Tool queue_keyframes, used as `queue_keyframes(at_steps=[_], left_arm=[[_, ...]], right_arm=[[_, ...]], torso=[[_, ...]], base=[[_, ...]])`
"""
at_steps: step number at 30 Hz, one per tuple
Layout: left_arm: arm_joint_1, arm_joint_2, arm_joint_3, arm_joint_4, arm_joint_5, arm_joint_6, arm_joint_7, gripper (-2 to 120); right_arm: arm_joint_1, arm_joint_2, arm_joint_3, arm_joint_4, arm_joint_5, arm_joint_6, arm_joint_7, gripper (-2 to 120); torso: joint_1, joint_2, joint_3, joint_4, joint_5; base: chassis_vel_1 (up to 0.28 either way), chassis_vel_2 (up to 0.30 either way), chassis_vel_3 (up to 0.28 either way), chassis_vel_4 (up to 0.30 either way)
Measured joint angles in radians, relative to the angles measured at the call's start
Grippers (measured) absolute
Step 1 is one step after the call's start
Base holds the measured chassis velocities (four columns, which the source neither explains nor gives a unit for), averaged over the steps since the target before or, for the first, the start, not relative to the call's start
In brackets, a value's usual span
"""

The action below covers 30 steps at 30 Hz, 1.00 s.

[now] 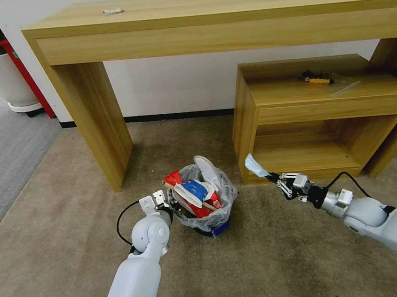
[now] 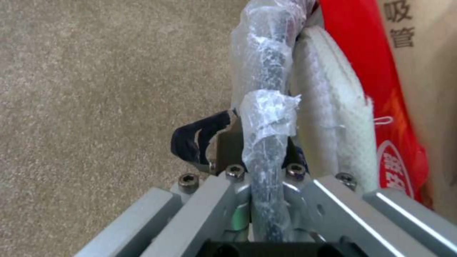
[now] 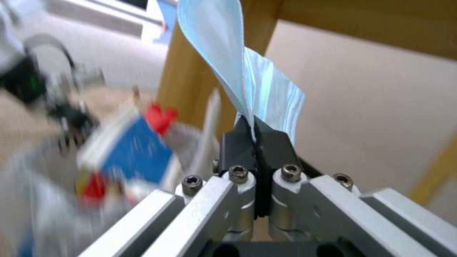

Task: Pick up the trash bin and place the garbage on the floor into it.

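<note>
The trash bin sits on the beige floor in front of the long wooden table, just left of the low wooden cabinet. It is stuffed: a white slipper stands up at the back, red snack wrappers and a blue-white packet crowd the middle, and the clear liner bulges over the rim. The left gripper is at the bin's left edge, its fingers pinched together on the bag-covered rim; from the wrist the slipper and a red wrapper press right against that rim inside. The right gripper hangs off to the bin's right, near the cabinet's lower front corner and clear of the carpet, with its black fingertips clamped tight on a pale blue mask, which flares up and outward from the grip. At the far left, a large white plant pot stands on the grey carpet.
</note>
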Motion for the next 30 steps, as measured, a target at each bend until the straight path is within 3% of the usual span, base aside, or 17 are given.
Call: queue_keyframes(at_steps=[6, 12, 16, 30], left_arm=[[-0.014, 0.005, 0.017, 0.001, -0.014, 0.002, -0.01, 0], [-0.031, -0.014, 0.029, 0.004, -0.023, 0.006, -0.017, 0], [-0.038, -0.025, 0.033, 0.007, -0.024, 0.008, -0.019, 0], [-0.063, -0.034, 0.035, 0.018, -0.031, 0.012, -0.02, 0]], right_arm=[[0.092, 0.023, -0.092, 0.088, 0.023, -0.033, 0.023, 0], [0.221, 0.089, -0.245, 0.087, 0.036, -0.04, 0.034, 0], [0.243, 0.135, -0.296, 0.055, 0.03, -0.039, 0.047, 0], [0.157, 0.147, -0.308, 0.008, 0.053, -0.036, 0.048, 0]], torso=[[0.0, 0.0, 0.0, -0.0004, -0.0001], [0.0, 0.0, 0.0, -0.0002, -0.0005], [0.0, 0.0, 0.0, -0.0006, -0.0003], [0.0, -0.001, 0.0, -0.0004, 0.0]], base=[[0.0, 0.0, 0.0, 0.0], [0.0, 0.0, 0.0, 0.0], [0.0, 0.0, 0.0, 0.0], [0.0, 0.0, 0.0, 0.0]])
